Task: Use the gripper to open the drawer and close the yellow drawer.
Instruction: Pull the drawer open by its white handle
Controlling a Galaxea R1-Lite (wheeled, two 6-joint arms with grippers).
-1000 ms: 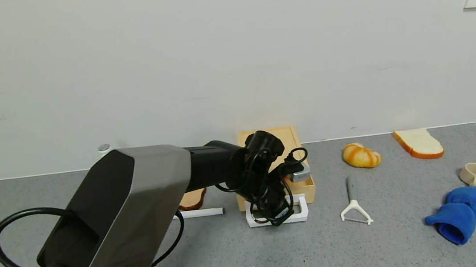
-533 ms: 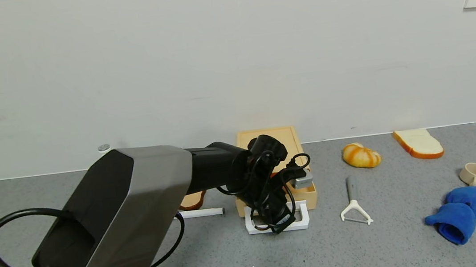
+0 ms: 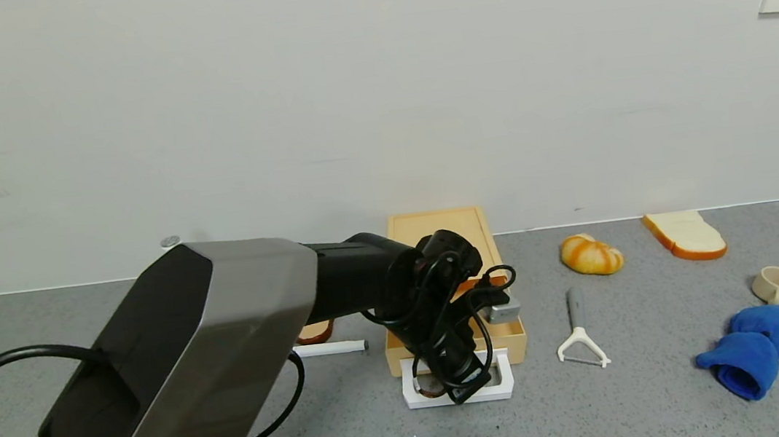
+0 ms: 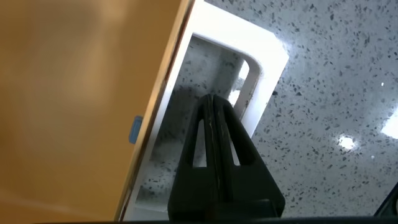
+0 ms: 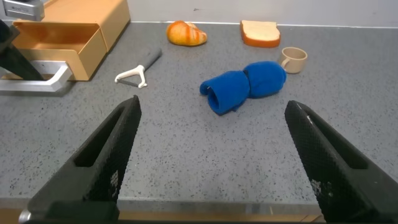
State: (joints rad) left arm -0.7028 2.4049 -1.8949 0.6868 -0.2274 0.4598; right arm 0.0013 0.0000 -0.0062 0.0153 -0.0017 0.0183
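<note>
Left arm casing fills the near-left of the head view and hides part of the bench [image 3: 638,403] behind it; a brown-edged slice [image 3: 314,332] and a white marker [image 3: 334,348] show only partly past the forearm. Left end effector [image 3: 461,380] reaches forward and down from the left, cables looped around the wrist, small grey block on its right side; its tip sits inside the white loop handle [image 3: 503,380] of the drawer [image 3: 502,341]; in the left wrist view the fingers [image 4: 214,134] lie pressed together, narrow, within the handle opening [image 4: 261,68], contact with the bar not discernible. Drawer unit stands at the mid far edge against the wall; tray slid out toward the near edge, interior mostly hidden by the wrist. Right end effector [image 5: 208,162] spread wide, empty, well above the near-right bench edge; not seen from the head. Right of the drawer: peeler [image 3: 579,340], bread roll [image 3: 590,254], toast slice [image 3: 685,235], cup [image 3: 777,284], blue cloth [image 3: 753,349].
</note>
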